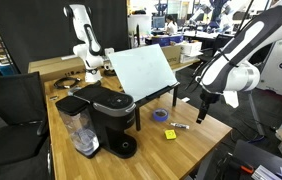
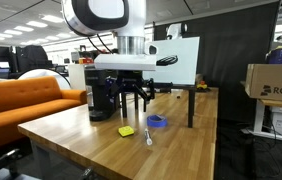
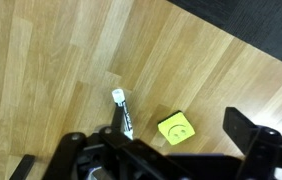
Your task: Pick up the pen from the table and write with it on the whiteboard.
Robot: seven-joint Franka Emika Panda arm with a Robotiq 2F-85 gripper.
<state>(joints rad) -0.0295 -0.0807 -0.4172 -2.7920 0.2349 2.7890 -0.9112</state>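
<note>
Hovering above the tabletop [image 3: 41, 60], my claw [image 2: 134, 108] hangs with its fingers spread wide and nothing between them. The pen [image 3: 123, 113] lies flat on the wood below me, just beside a yellow eraser [image 3: 176, 127], with a blue tape roll [image 2: 157, 122] near. The whiteboard [image 1: 144, 70] stands tilted farther back, beside a coffee maker [image 1: 106, 112].

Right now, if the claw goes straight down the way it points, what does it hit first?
Probably bare table, close beside the pen and yellow eraser; the open claw hangs above them, depth unclear.
</note>
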